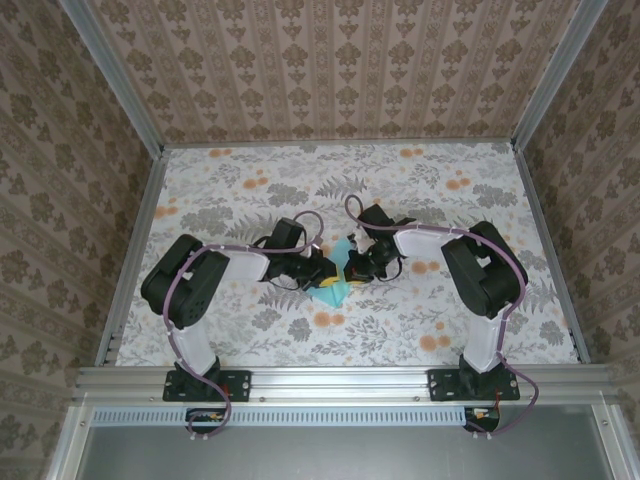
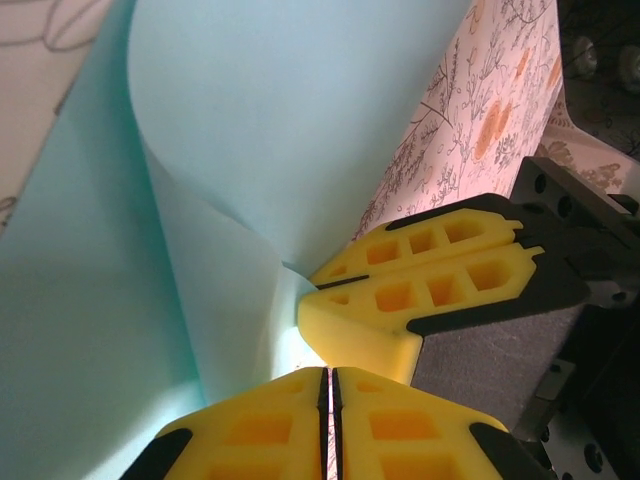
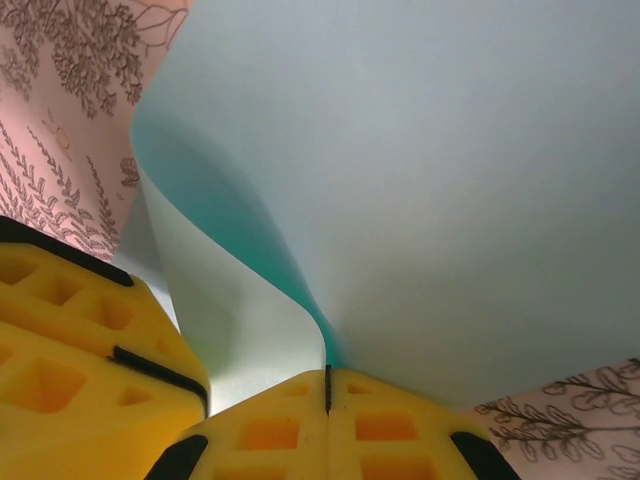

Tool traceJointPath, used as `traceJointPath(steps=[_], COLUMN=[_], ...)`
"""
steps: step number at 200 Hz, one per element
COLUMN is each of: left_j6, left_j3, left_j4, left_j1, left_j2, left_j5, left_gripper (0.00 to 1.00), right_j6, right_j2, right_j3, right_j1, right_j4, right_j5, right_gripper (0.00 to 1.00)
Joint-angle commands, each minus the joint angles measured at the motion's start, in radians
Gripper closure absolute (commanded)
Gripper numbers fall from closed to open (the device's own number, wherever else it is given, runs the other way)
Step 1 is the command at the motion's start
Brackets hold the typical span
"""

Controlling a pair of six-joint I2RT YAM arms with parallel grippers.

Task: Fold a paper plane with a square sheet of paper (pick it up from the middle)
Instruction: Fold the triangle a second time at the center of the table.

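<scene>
The left jaws were slightly open and the right jaws were clenched on the thin light-turquoise square paper sheet (image 2: 300, 120) — tips close together.

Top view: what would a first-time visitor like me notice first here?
The turquoise paper, mid-table, curves between two yellow-fingered grippers. The left gripper is slightly open and the right gripper pinches it shut, tips close together. A busy floral tabletop and patterned walls surround them.

My left arm (image 1: 195, 285) and right arm (image 1: 482, 268) fold inward, elbows out, wrists nearly meeting at the centre. Only the right jaws are pressed closed, tip to tip, pinching the square sheet of paper (image 2: 250, 130).
</scene>
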Motion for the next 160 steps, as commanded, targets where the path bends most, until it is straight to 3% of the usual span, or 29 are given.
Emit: traceJointPath(steps=[1, 160], left_j6=[0.033, 0.020], left_j3=[-0.008, -0.038], left_j4=[-0.028, -0.003], left_j1=[-0.011, -0.034], left_j2=[-0.044, -0.009], left_j5=[-0.005, -0.019], left_gripper=[0.88, 0.90], right_j6=[-0.027, -0.050], right_j2=[0.023, 0.037], right_j3=[0.023, 0.038], right_j1=[0.010, 0.012], right_j4=[-0.012, -0.043], right_j5=[-0.019, 0.068], right_gripper=[0.95, 0.96])
